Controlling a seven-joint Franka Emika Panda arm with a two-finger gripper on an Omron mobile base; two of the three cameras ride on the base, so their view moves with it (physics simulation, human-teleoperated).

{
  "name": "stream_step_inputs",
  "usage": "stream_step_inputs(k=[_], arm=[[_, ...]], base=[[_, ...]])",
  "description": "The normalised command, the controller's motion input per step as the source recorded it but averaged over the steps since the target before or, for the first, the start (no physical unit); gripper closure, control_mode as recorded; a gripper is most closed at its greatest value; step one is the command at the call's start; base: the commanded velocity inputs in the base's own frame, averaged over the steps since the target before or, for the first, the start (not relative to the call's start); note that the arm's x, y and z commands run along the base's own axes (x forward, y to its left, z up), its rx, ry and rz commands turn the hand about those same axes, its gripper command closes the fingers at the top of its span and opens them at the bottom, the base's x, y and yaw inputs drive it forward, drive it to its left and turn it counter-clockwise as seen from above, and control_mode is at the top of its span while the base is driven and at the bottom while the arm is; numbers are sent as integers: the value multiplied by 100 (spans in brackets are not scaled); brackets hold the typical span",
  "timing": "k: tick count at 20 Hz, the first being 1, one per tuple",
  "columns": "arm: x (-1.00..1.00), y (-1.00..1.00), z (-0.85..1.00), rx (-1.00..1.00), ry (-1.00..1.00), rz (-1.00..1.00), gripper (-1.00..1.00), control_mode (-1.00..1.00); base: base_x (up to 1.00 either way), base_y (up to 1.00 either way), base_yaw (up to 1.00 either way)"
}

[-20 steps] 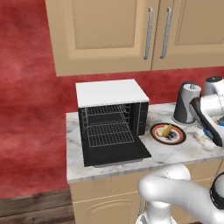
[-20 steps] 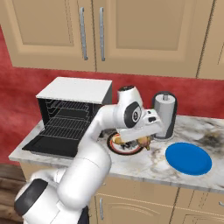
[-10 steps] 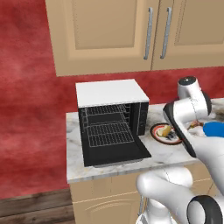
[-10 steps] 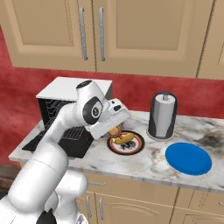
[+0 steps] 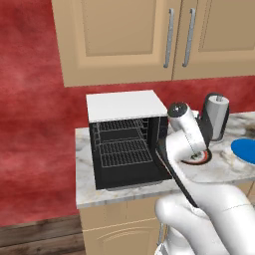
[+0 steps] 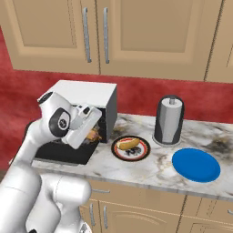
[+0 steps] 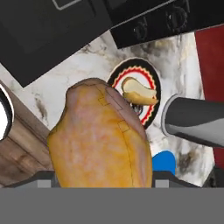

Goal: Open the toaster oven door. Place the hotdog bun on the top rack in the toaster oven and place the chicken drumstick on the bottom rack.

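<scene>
The toaster oven (image 5: 124,104) stands on the counter with its door (image 5: 132,174) folded down flat. Inside it the top rack (image 5: 122,132) and the bottom rack (image 5: 124,152) are both bare. My gripper (image 6: 87,133) hangs just in front of the oven's right side, above the open door, and is shut on the chicken drumstick (image 7: 103,140), a big golden-brown piece seen close up in the hand view. The hotdog bun (image 6: 127,144) lies on a round red-rimmed plate (image 6: 136,156) to the right of the oven.
A grey-black paper towel holder (image 6: 169,120) stands right of the red-rimmed plate, and a blue plate (image 6: 195,164) lies nearer the counter's front edge. The oven's control strip (image 7: 175,17) with its knobs faces me. Wall cabinets hang above.
The arm has swung left from over the plate and paper towel holder to the oven's front, carrying the drumstick with it. The bun has stayed on the plate.
</scene>
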Motion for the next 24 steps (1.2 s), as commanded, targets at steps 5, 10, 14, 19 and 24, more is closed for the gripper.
stream_step_inputs(k=[5,10,14,19,24], arm=[[44,100,-1,-11,0,9,100,-100],[90,100,-14,-5,6,2,100,-100],[85,84,-42,0,15,5,100,-100],[36,75,-12,0,4,7,100,-100],[22,52,-34,0,-1,6,100,-100]], base=[[0,0,0],[0,0,0],[0,0,0],[0,0,0],[0,0,0]])
